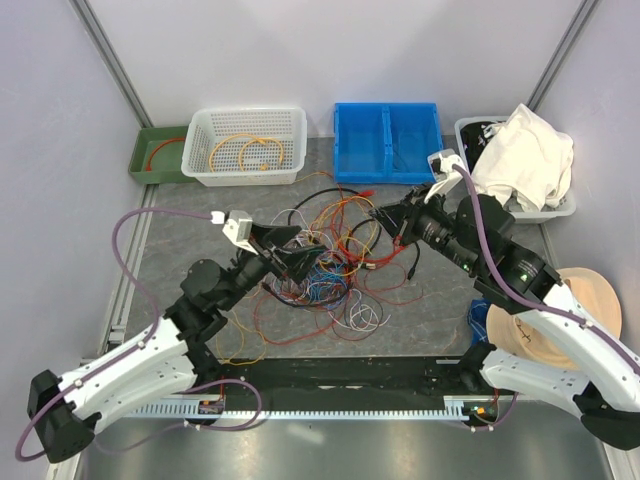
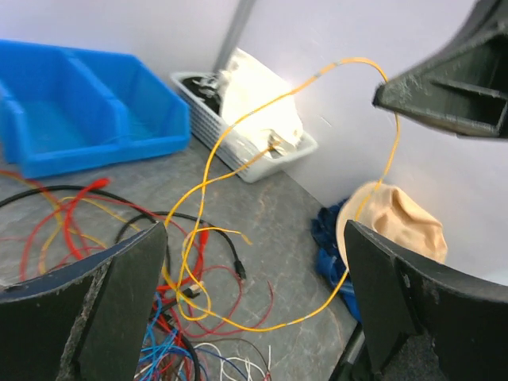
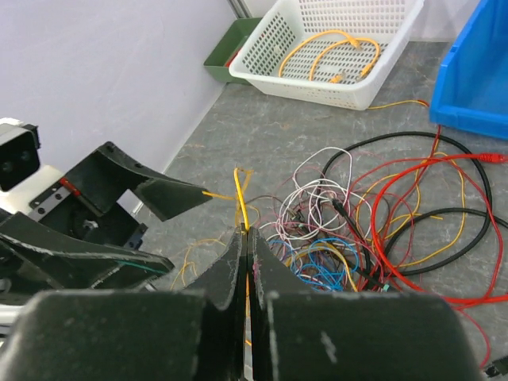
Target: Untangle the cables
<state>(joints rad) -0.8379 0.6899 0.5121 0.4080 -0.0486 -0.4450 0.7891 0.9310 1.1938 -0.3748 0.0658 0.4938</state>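
From above, we see the cables [image 1: 335,270] lying as a tangled heap of red, orange, blue, white and black wires in the middle of the grey table [image 1: 170,250], between the two arms. The left gripper [image 1: 288,250] hangs over the heap's left side with its jaws spread wide. The right gripper [image 1: 385,222] reaches in at the heap's upper right, and from up here we cannot tell how its jaws stand. Along the far edge stand a green tray [image 1: 140,170] with an orange cable [image 1: 165,155] in it, a white basket [image 1: 245,178] holding a coiled yellow cable [image 1: 245,150], a blue bin [image 1: 388,165] and a grey bin [image 1: 465,128] filled with a white cloth [image 1: 525,155].

In the left wrist view, the left gripper's fingers [image 2: 119,302] stand far apart and grip nothing. In the gap between them we see a thin yellow wire [image 2: 208,171] climbing out of the heap and arching high in a loose loop.

In the right wrist view, the right gripper's fingers are pressed together and pinch that yellow wire high above the heap. The left gripper's open jaws sit close by on the left.
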